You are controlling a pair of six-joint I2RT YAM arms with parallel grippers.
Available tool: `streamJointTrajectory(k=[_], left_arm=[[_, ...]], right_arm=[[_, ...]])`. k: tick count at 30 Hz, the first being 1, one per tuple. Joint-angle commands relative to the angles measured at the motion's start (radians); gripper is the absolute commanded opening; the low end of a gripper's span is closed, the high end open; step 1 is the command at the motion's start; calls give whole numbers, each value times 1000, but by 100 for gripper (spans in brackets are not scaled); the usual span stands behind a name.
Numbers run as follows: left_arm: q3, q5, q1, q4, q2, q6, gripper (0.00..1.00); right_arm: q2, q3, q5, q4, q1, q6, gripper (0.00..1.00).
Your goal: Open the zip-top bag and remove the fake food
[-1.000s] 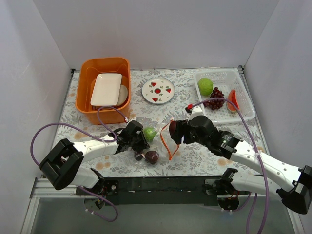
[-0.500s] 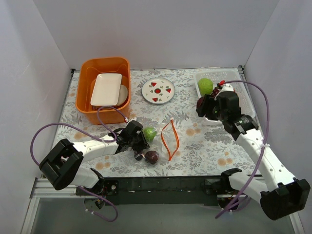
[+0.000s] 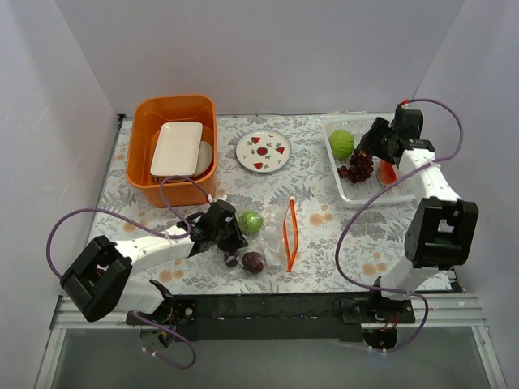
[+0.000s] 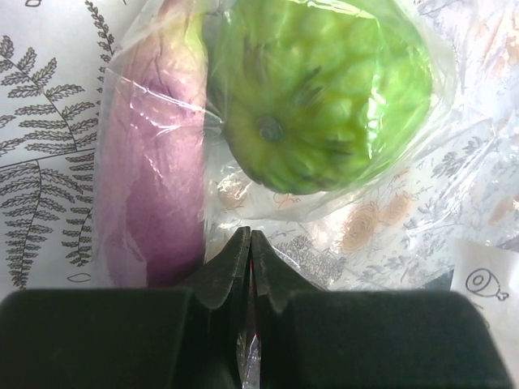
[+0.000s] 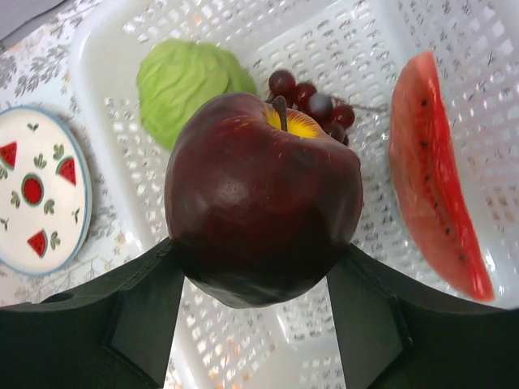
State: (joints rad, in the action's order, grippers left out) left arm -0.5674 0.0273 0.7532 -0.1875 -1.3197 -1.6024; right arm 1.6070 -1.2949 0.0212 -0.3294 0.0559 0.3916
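Clear bag [image 3: 272,243] lay on floral cloth [image 3: 332,235], green fruit [image 4: 316,89] + purple veg [image 4: 150,178] inside; my L gripper [image 4: 250,237] pinched its plastic. R gripper [image 5: 255,279] clasped dark red apple [image 5: 259,194] over white basket [image 5: 349,65].

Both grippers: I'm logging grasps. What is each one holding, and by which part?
The right gripper clamps the dark red apple by its opposite sides; the left gripper pinches the zip-top bag by a fold of clear plastic.
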Motion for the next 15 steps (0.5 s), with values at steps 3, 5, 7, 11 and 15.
streamJointTrajectory(k=[3, 5, 7, 11, 15], left_arm=[[-37, 14, -8, -33, 62, 22, 4], [-40, 25, -8, -26, 77, 25, 4], [-40, 31, -9, -20, 88, 30, 4], [-54, 39, -8, -33, 109, 35, 6], [-60, 31, -8, -59, 154, 35, 11]], right_arm=[[200, -216, 11, 6, 25, 9, 65], [224, -230, 29, 3, 27, -2, 77], [214, -216, 31, 1, 27, -7, 84], [128, -142, 20, 12, 25, -25, 88], [48, -92, 11, -34, 25, -42, 89]])
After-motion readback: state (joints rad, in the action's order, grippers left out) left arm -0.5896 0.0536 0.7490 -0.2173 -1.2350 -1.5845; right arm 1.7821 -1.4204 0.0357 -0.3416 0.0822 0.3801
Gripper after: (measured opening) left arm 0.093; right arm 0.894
